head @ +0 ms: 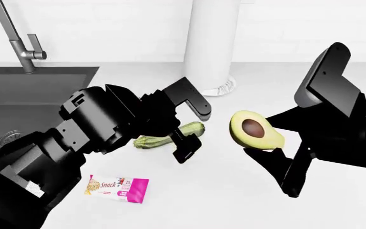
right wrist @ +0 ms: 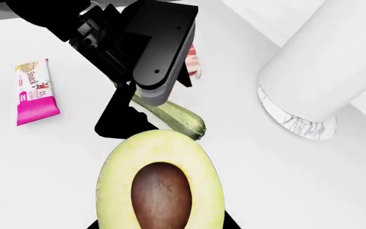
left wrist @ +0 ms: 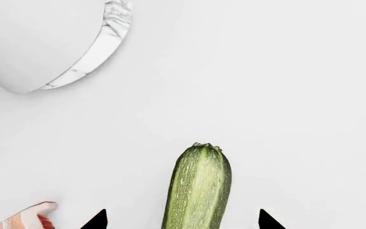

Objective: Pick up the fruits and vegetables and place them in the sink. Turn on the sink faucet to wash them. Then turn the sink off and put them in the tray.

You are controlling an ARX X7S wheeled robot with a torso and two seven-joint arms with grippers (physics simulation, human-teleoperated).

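The pale green striped zucchini [left wrist: 199, 186] lies on the white counter between the two fingertips of my left gripper [left wrist: 183, 220]. The jaws stand wide apart and touch neither side of it. In the head view the left gripper [head: 184, 139] hangs over the zucchini [head: 192, 128]. My right gripper [right wrist: 160, 224] is shut on the halved avocado [right wrist: 160, 181], cut face and brown pit showing. It holds the avocado [head: 255, 129] above the counter, right of the zucchini [right wrist: 177, 119]. The dark grey sink [head: 36, 90] and steel faucet [head: 17, 38] are at the far left. The tray is out of view.
A pink snack bar [head: 116, 187] lies in front of my left arm. A red-and-white bacon piece [left wrist: 27, 220] sits beside the left fingertip. A white cylinder with a marbled base [head: 212, 43] stands at the back behind the zucchini.
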